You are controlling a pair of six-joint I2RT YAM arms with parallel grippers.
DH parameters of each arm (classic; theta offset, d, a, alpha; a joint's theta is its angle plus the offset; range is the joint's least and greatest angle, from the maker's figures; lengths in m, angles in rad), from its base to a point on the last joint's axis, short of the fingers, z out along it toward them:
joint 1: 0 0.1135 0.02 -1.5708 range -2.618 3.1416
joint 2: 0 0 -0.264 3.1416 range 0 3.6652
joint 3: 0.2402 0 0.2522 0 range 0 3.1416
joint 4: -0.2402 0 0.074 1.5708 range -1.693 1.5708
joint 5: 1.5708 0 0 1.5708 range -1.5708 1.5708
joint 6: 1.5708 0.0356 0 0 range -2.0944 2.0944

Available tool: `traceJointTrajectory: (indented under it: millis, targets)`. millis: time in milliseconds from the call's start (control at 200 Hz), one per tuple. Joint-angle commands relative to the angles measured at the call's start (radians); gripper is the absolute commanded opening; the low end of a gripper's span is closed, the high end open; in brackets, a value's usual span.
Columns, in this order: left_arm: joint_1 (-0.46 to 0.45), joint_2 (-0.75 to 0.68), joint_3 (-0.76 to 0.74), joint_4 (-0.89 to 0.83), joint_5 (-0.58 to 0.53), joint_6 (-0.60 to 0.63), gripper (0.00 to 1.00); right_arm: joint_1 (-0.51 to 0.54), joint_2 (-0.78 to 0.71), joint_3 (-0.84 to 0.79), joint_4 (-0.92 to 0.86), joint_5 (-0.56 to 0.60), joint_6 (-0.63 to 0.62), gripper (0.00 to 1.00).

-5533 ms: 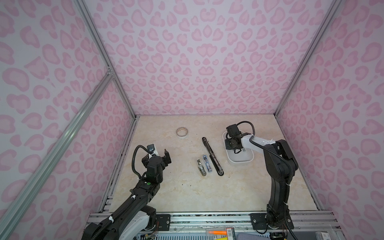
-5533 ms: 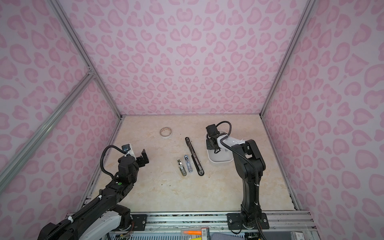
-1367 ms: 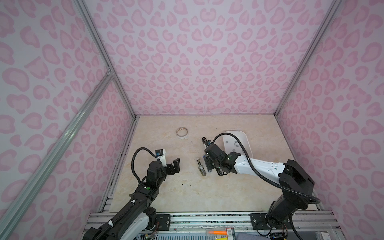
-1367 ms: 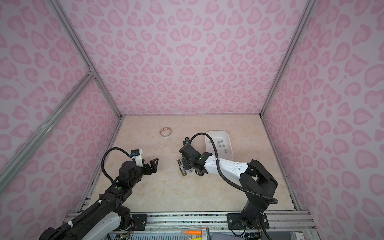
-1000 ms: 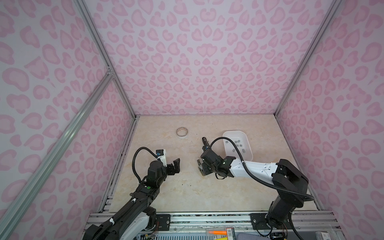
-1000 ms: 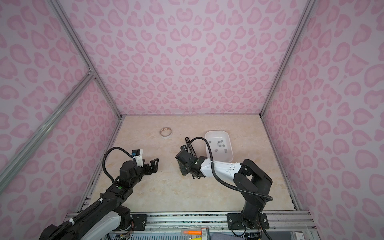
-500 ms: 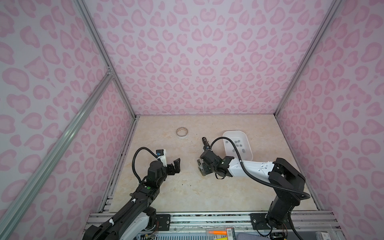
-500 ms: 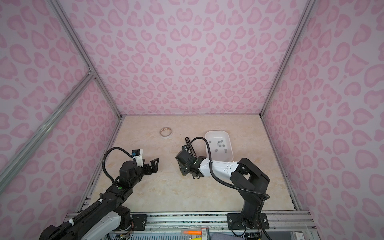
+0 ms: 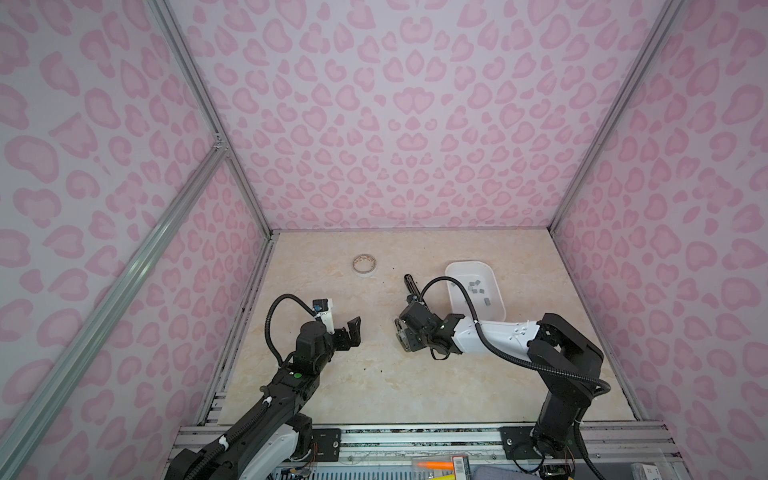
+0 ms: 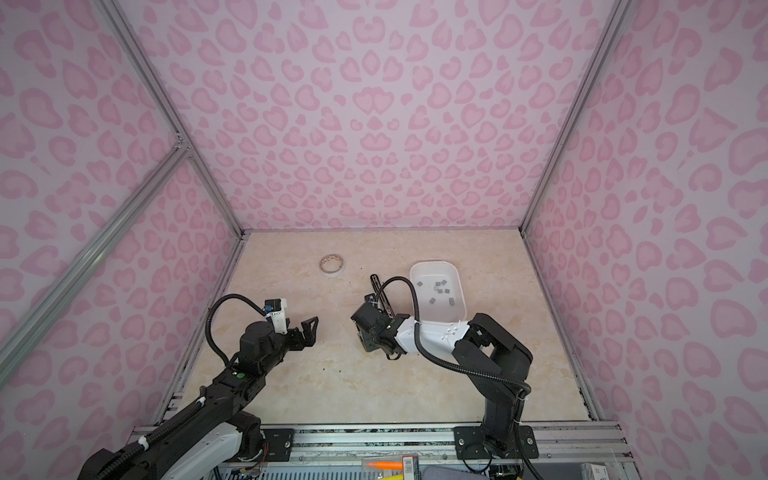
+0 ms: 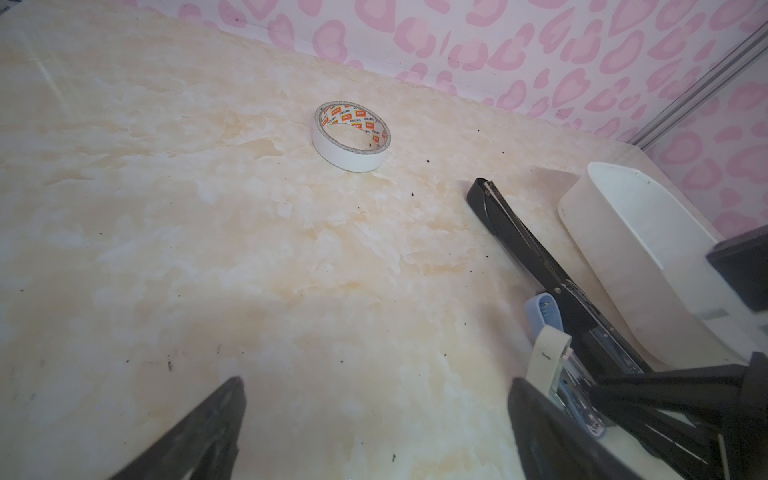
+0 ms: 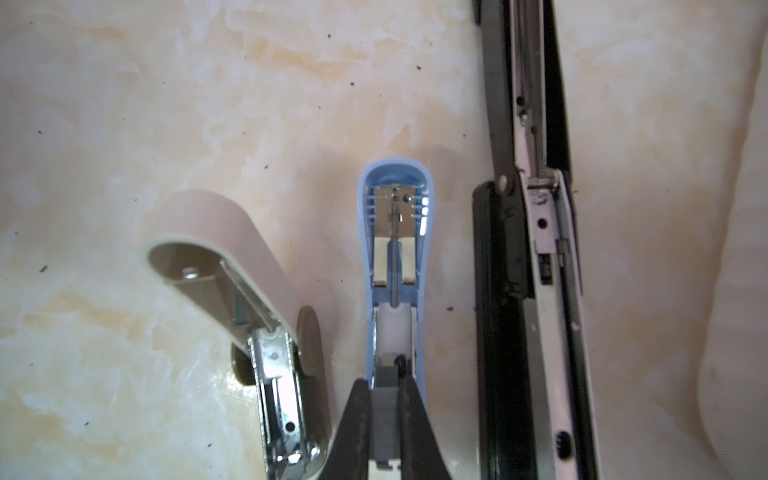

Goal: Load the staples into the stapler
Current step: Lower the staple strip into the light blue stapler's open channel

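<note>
While the right gripper (image 12: 384, 392) is clamped on a staple strip (image 12: 384, 419) at the open channel of the blue stapler (image 12: 395, 232), align it square to the rails, seat flat, then let go. Spare staples (image 9: 478, 287) sit in the white tray (image 9: 468, 263). Left gripper (image 11: 378, 386) spread wide, idle.

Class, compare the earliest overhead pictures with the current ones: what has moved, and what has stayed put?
The right gripper left the white tray and moved toward the centre; it now pinches a staple strip over the open blue stapler. The left gripper, open, edged inward. Tape roll, tray and black stapler stayed put.
</note>
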Motion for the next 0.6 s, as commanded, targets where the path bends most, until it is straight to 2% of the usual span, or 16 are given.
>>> traceJointTrajectory:
  millis: [0, 595]
  targets:
    - [0.001, 0.003, 0.008, 0.036, -0.009, 0.003, 0.99, -0.002, 0.006, -0.006, 0.018, 0.006, 0.000, 0.10]
    - [-0.004, 0.003, 0.011, 0.036, -0.012, 0.005, 0.98, -0.016, -0.010, -0.008, 0.014, 0.024, -0.021, 0.09]
